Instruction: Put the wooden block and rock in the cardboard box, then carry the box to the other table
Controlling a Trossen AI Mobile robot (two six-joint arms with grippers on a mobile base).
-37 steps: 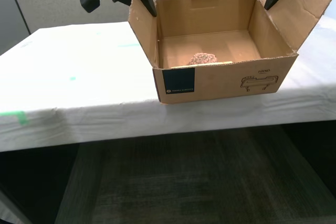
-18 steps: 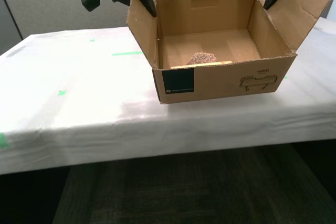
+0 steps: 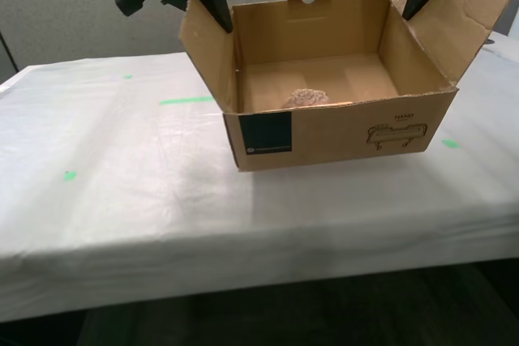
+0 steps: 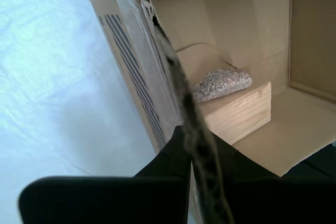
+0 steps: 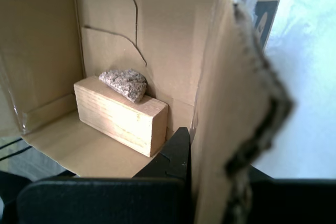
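step in hand: loading looks done; this is the carry, with the cardboard box (image 3: 324,115) held up by two arms over the other surface (image 3: 122,168).
box: open-topped, its base seems just clear of the white sheeting, though i cannot tell for sure that it is off it; dark label and line drawing face the exterior camera.
wooden block: the wooden block (image 5: 119,115) lies flat on the box floor, against the box's front wall.
rock: the rock (image 5: 125,83) sits on top of the block, leaning at the same front wall.
first tool: my first tool (image 5: 210,182) is pinched narrow on a torn side flap of the box, one finger inside the wall, one outside.
second tool: my second tool (image 4: 199,166) is clamped the same way on the opposite side flap, the cardboard edge running between its fingers.
surface: wrinkled sheeting with green tape marks (image 3: 186,100) beside the box, so i judge this the goal surface.
next move calls for: lowering both tools together and level, so the flaps do not tear further and the rock does not roll off the block, until the base rests flat on the sheeting near the tape marks; only then widening both tools.
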